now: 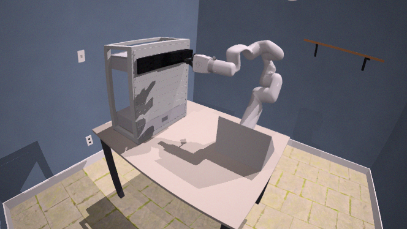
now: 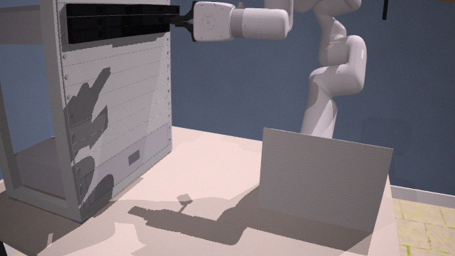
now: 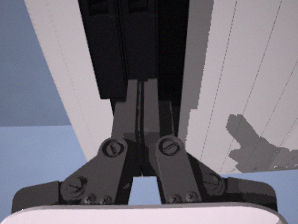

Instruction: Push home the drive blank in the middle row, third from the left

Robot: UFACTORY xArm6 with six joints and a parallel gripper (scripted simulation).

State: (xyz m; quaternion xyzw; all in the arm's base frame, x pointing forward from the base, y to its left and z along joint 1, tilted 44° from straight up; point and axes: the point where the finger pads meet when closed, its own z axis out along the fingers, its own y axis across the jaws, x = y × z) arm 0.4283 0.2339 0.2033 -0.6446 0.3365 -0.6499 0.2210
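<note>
The grey rack (image 1: 147, 89) stands on the table's far left corner. The black storage chassis (image 1: 163, 60) sits near its top, and also shows in the exterior view (image 2: 118, 22). My gripper (image 1: 187, 60) (image 2: 179, 21) is shut with nothing in it and points level at the chassis front near its right end. In the wrist view the closed fingertips (image 3: 141, 90) are at or touching the black front, with dark drive blanks (image 3: 127, 23) beyond them. I cannot tell which blank the tips meet, or which blanks stand out.
A grey upright panel (image 1: 242, 144) stands on the table in front of the arm's base (image 2: 325, 178). The arm's shadow lies on the table between rack and panel. A wall shelf (image 1: 343, 50) hangs at the far right.
</note>
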